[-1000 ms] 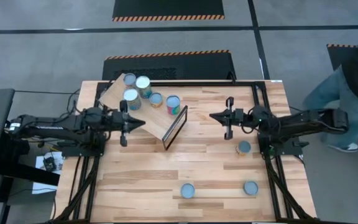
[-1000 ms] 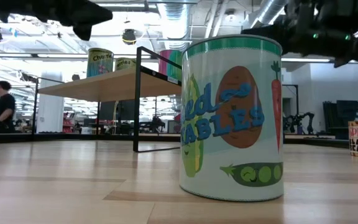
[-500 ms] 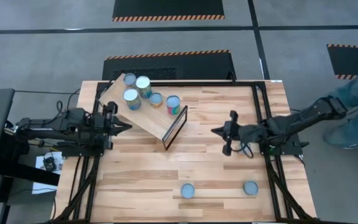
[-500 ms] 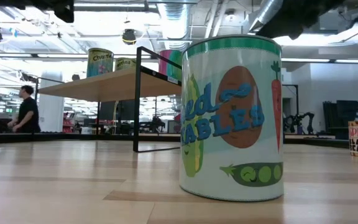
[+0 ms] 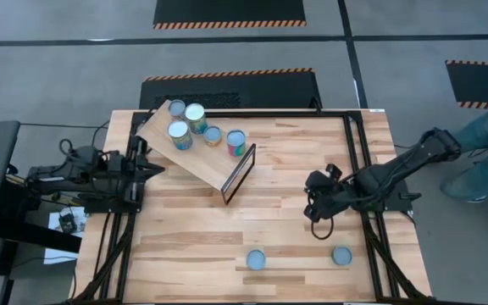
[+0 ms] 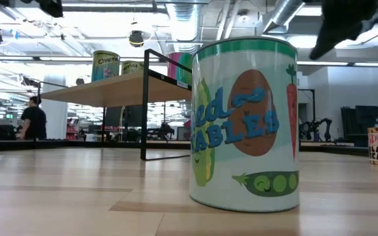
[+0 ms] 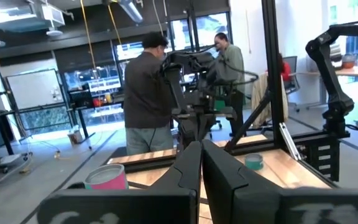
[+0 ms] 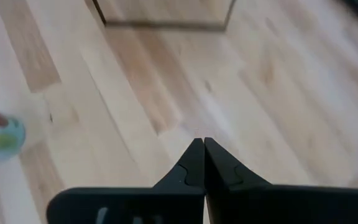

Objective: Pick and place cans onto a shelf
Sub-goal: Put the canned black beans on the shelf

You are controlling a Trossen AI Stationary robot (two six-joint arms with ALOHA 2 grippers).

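Bare table apparently lies just beyond the closed right gripper.

Left gripper at left table edge, jaws closed, right gripper angled down, jaws closed

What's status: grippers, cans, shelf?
Left gripper shut, empty, beside shelf. Right gripper shut, empty, mid-table. Two cans on table visible. Nothing blocking.
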